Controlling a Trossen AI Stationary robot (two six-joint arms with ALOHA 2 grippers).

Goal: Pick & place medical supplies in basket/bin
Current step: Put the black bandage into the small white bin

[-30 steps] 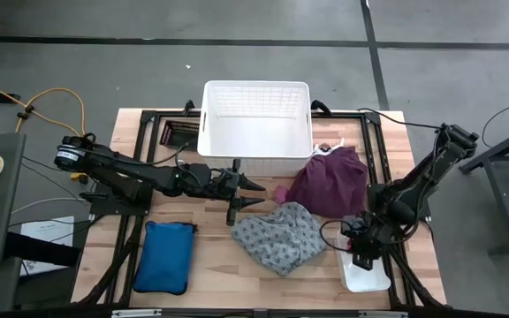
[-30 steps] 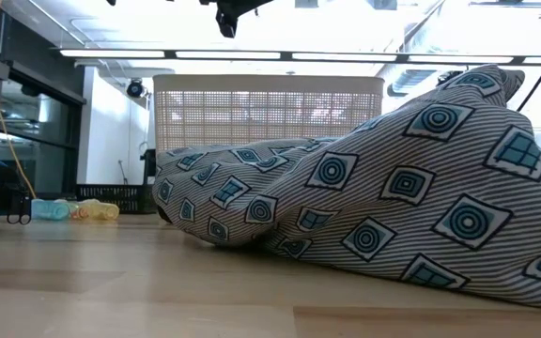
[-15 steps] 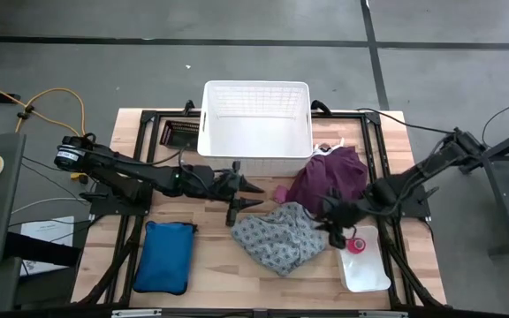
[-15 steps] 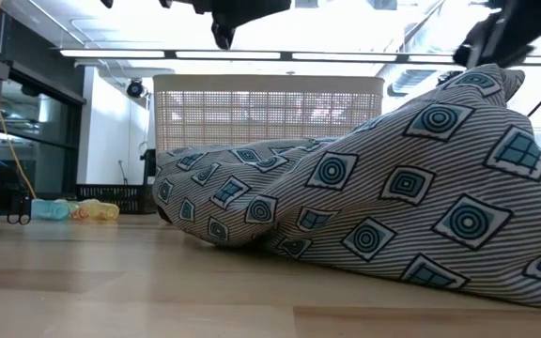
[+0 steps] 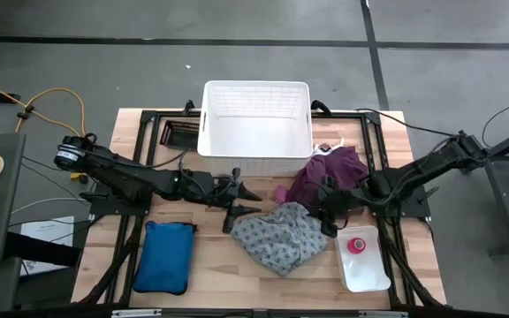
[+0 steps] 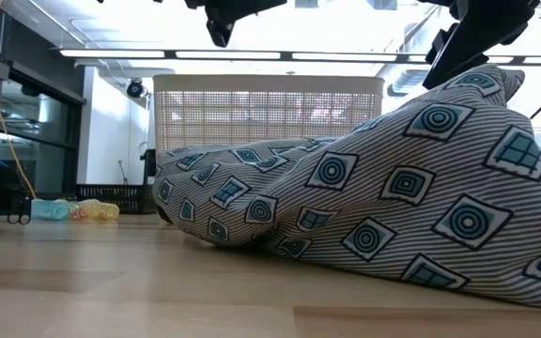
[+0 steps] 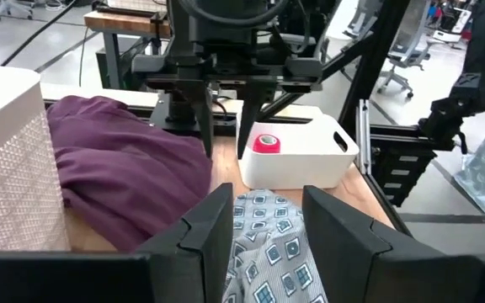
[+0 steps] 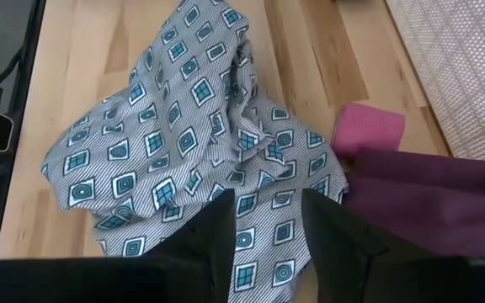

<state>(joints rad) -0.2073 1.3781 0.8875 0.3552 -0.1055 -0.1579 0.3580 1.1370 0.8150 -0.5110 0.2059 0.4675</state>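
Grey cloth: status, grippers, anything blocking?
Left gripper open, empty, beside cloth. Right gripper open, empty, over grey cloth. Purple cloth adjoining. Nothing blocking.

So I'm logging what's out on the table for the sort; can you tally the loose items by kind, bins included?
Cloths: 2, purple cloth, grey patterned cloth
Pink tape rolls: 2, one in the small white tray, one beside the purple cloth
Blue pouch: 1
Bins: 3, white basket, that small white tray and small black basket
Total: at least 8
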